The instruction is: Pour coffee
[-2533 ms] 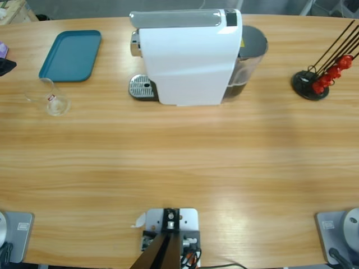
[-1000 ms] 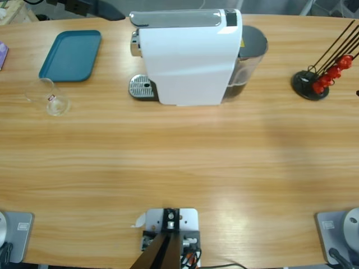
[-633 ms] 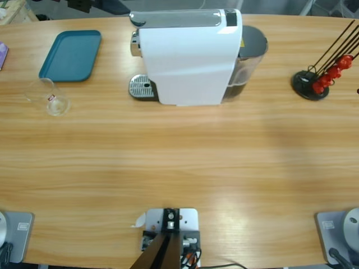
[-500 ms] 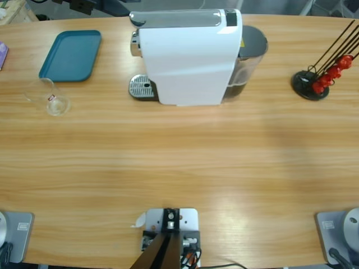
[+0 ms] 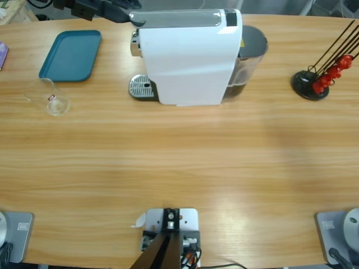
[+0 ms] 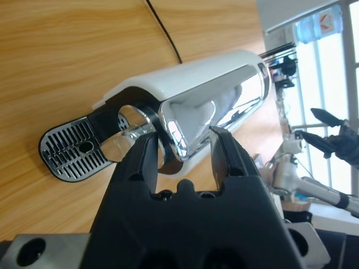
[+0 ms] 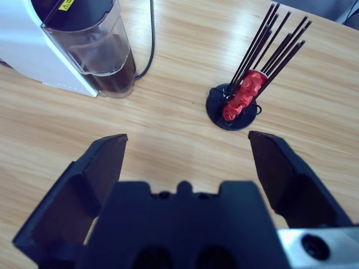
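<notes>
1. Left gripper [image 6: 180, 147]: jaws part open, set either side of the chrome lever [image 6: 210, 115] on the coffee machine [image 5: 190, 56]; contact unclear.
2. From above, that gripper [image 5: 106, 9] sits at the machine's top left end.
3. Right gripper [image 7: 188, 162]: jaws spread wide, holding nothing, above bare table [image 7: 168, 112].
4. Ahead of it: the machine's water tank [image 7: 92, 45] and a capsule rack [image 7: 238, 98].
5. Empty glass [image 5: 50, 98] near the teal tray [image 5: 70, 55]. No coffee seen in it.

We see no coffee poured: glass [image 5: 49, 98] clear, empty, standing upright on tabletop [image 5: 179, 162] below teal tray [image 5: 70, 55], well left of coffee machine [image 5: 188, 56].
</notes>
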`<act>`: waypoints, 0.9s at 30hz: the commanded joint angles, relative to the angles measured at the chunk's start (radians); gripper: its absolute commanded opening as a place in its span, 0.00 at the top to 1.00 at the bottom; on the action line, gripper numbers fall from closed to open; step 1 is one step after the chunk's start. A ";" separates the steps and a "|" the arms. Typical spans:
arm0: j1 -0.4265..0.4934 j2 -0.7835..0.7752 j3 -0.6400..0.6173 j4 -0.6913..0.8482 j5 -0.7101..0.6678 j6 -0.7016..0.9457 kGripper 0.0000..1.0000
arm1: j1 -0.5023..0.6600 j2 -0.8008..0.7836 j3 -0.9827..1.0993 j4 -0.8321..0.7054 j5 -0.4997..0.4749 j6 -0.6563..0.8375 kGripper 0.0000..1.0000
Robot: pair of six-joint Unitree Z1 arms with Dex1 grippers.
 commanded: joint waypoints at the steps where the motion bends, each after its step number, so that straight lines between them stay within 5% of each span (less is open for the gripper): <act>1: -0.009 0.056 0.032 0.015 -0.011 -0.008 0.80 | 0.009 -0.012 0.039 -0.009 0.002 -0.012 0.04; 4: -0.009 0.055 0.032 0.015 -0.006 -0.007 1.00 | 0.009 -0.013 0.039 -0.009 0.002 -0.012 0.05; 19: -0.006 0.023 0.019 0.018 -0.005 -0.004 1.00 | 0.009 -0.012 0.051 -0.024 0.003 -0.010 0.07; 27: -0.017 -0.010 -0.128 0.019 -0.015 0.018 1.00 | 0.009 -0.017 0.051 -0.024 0.003 -0.010 0.08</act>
